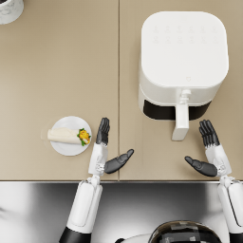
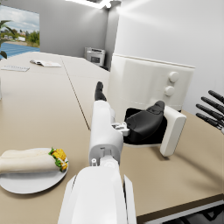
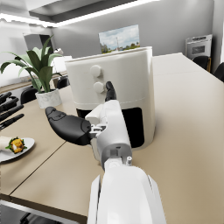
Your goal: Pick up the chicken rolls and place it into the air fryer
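Reaching, step in hand: I judge this to be the approach to the chicken roll; nothing is lifted yet, so the task is at its start.
Left hand (image 1: 102,147): open and empty, fingers straight and pointing away from me, thumb spread toward my right; it hovers just beside the plate's right rim, not touching it in the head view.
Right hand (image 1: 211,151): open and empty as well, fingers extended, thumb spread toward my left; it sits near the air fryer's handle, apart from it.
How to do it well: I should move my left hand sideways over the roll, lower it along the roll's length and close around the plain wrapped middle, not the filled end, so the filling is not squeezed out. I should lift straight up so the plate is not dragged.
Plate (image 1: 60,147): small, white, round, on the tan table (image 1: 57,71); it holds a single chicken roll (image 1: 66,135).
Chicken roll: lies flat across the plate, pale wrap toward my left, yellow and green filling at the end nearest my left hand.
Air fryer (image 1: 182,52): white, well apart from the plate, ahead of my right hand. Its handle (image 1: 181,121) points toward me with a dark gap behind it; the drawer looks shut, and I cannot tell what is inside.
Risk: the drawer probably needs pulling out before the roll can go in.
Pot (image 1: 9,9): white, at the far left corner, partly out of view.
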Controlling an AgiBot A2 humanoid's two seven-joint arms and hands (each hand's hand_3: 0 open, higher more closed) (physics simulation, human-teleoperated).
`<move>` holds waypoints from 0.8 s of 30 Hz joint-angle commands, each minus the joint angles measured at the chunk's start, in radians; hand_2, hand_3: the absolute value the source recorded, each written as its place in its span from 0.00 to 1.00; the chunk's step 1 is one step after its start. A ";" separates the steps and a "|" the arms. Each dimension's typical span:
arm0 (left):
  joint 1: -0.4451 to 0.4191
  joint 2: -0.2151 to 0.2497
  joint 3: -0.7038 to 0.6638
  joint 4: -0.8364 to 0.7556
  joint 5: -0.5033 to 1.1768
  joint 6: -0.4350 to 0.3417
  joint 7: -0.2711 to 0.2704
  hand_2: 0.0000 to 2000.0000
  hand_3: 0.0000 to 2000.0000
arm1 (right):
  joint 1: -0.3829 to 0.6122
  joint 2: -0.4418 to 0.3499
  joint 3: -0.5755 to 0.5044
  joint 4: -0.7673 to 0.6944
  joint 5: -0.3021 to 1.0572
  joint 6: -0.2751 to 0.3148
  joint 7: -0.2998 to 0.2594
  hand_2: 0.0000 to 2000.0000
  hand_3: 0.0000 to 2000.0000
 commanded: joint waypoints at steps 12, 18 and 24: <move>-0.056 0.014 -0.129 -0.086 0.177 -0.071 -0.071 0.00 0.00 | 0.042 -0.066 0.062 -0.033 0.177 -0.070 0.071 0.00 0.00; -0.068 0.024 -0.226 -0.098 0.446 -0.072 -0.072 0.00 0.00 | 0.047 -0.086 0.068 -0.077 0.314 -0.071 0.072 0.00 0.00; -0.054 0.029 -0.361 -0.094 0.716 -0.072 -0.072 0.00 0.00 | 0.039 -0.097 0.073 -0.125 0.332 -0.071 0.072 0.00 0.00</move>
